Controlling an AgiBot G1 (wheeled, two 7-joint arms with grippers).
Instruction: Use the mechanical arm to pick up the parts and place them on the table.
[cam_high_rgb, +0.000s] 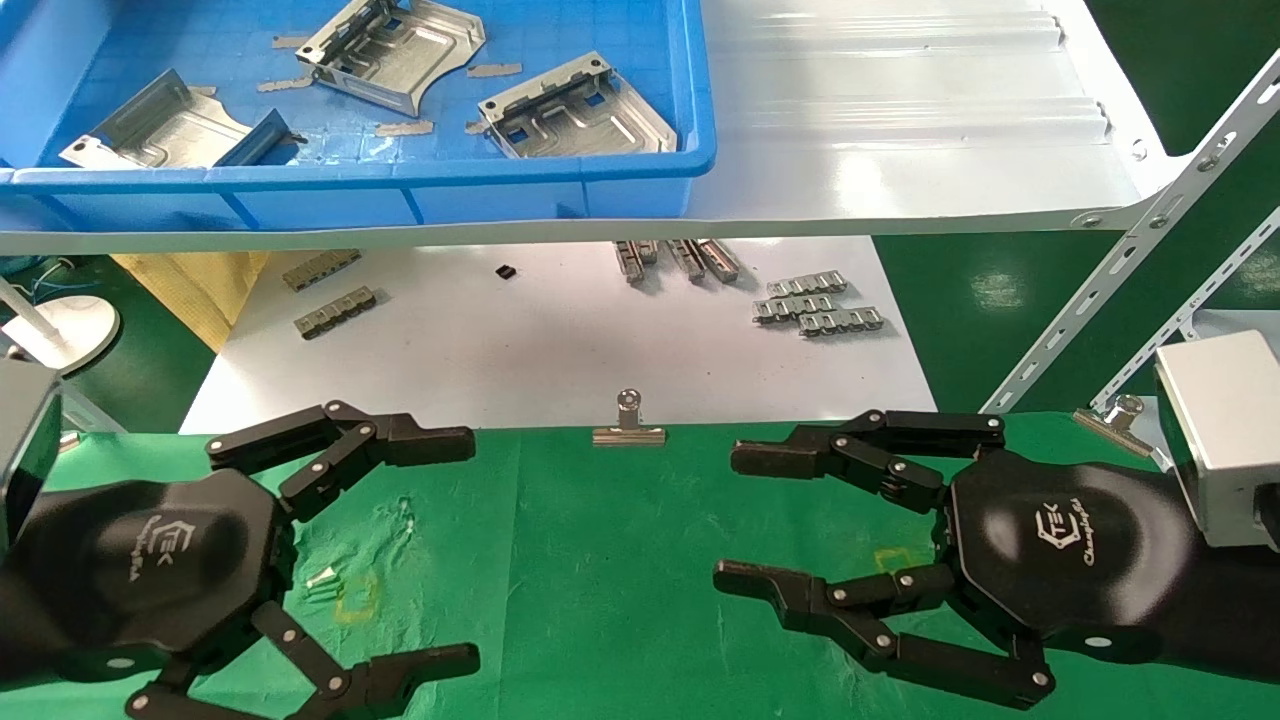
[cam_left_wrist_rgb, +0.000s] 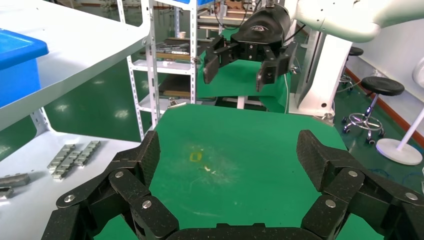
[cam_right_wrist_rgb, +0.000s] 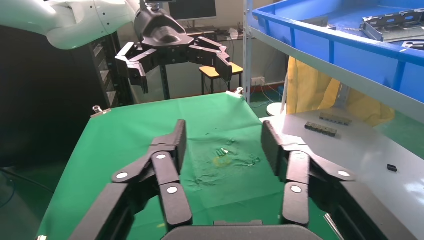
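Two black mechanical arm hands hover well above the green bench (cam_high_rgb: 600, 560), palms up toward the head camera. The left gripper (cam_high_rgb: 455, 550) sits at about 8 o'clock in the head view, the right gripper (cam_high_rgb: 735, 520) at about 4 o'clock; the left has its jaws spread wide apart, the right has its jaws partly closed, and both hold nothing. From each wrist camera the other hand shows across the cloth, likewise empty.

Three silvery parts lie in the blue tray (cam_high_rgb: 560, 170) on the white shelf (cam_high_rgb: 900, 150) at 11 to 12 o'clock: one part (cam_high_rgb: 160, 125) near the tray's left end, a second part (cam_high_rgb: 390, 50) toward the far middle, a third part (cam_high_rgb: 580, 110) at the right end near the front wall. They lie apart from one another, and none is on the bench. A few small grey strips lie loose on the tray floor among them.

Below the shelf, on the white sheet (cam_high_rgb: 520, 340), are groups of grey linked strips: two strips (cam_high_rgb: 330, 290) at the left, a cluster (cam_high_rgb: 675, 258) under the shelf edge, three strips (cam_high_rgb: 815, 303) at the right. One small black piece (cam_high_rgb: 506, 270) lies between them. Several binder clips hold the cloth, among them one clip (cam_high_rgb: 628, 425) at its far edge at centre, another clip (cam_high_rgb: 1115, 418) at the right. Two yellow square marks show on the cloth, one mark (cam_high_rgb: 355, 597) near each hand.
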